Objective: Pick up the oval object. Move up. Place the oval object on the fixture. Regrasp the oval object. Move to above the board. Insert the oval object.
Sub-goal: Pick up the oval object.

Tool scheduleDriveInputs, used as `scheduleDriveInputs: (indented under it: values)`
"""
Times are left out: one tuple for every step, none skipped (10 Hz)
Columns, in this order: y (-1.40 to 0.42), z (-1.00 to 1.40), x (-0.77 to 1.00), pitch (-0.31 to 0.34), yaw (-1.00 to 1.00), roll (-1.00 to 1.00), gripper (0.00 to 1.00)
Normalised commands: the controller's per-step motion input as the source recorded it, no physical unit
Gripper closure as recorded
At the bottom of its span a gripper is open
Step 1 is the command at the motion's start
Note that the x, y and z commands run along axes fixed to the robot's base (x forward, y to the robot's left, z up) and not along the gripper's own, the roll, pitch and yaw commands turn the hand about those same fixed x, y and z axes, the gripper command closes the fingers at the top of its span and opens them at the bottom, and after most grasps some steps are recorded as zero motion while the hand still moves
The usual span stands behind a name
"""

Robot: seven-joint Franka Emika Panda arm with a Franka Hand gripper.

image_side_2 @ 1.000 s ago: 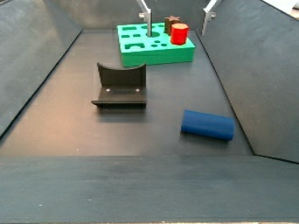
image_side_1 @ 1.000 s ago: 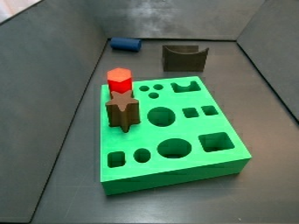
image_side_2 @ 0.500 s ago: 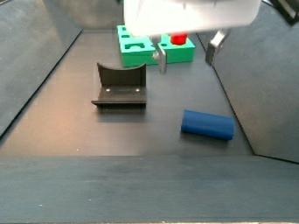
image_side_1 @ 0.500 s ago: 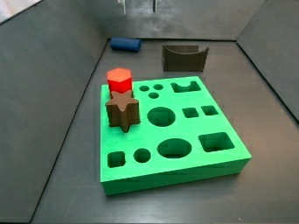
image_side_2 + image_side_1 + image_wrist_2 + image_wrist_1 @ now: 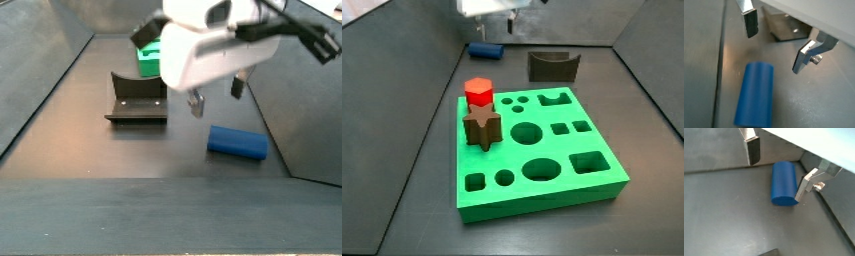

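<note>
The oval object [image 5: 238, 142] is a dark-blue smooth peg lying on its side on the grey floor near a wall; it shows in both side views [image 5: 485, 49] and both wrist views [image 5: 784, 182] [image 5: 755, 95]. My gripper [image 5: 217, 98] is open and empty and hangs a little above the peg, with its fingers [image 5: 752, 150] to either side of it and not touching. In a side view the gripper [image 5: 492, 27] is at the far end. The dark fixture [image 5: 136, 98] [image 5: 553, 66] stands beside it. The green board [image 5: 543, 150] lies further off.
A red hexagonal peg [image 5: 477, 92] and a brown star peg [image 5: 481, 128] stand in the board's edge holes. Sloped grey walls enclose the floor; one wall runs close along the blue peg. The fixture also shows in a wrist view [image 5: 784, 27].
My gripper has moved a little sideways above the blue peg and has come lower. The peg, fixture and board have not moved.
</note>
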Motion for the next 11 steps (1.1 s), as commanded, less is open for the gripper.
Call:
scheduleDriveInputs:
  values:
    - [0.13, -0.81, -0.17, -0.124, 0.86, 0.19, 0.0]
    - [0.12, -0.77, -0.13, -0.087, 0.86, 0.2, 0.0]
    - [0.2, -0.79, -0.2, -0.117, 0.77, 0.21, 0.0]
    - [0.21, -0.79, -0.2, -0.114, 0.76, 0.21, 0.0]
    - [0.21, -0.79, -0.2, -0.114, 0.75, 0.21, 0.0]
    - [0.24, -0.82, -0.28, -0.133, 0.7, 0.21, 0.0]
    - [0.24, -0.81, -0.34, -0.117, 0.64, 0.23, 0.0]
    - [0.0, -0.17, -0.29, -0.194, -0.12, 0.04, 0.0]
    - [0.0, 0.0, 0.0, 0.0, 0.0, 0.0, 0.0]
    - [0.0, 0.0, 0.0, 0.0, 0.0, 0.0, 1.0]
    - [0.0, 0.0, 0.0, 0.0, 0.0, 0.0, 1.0]
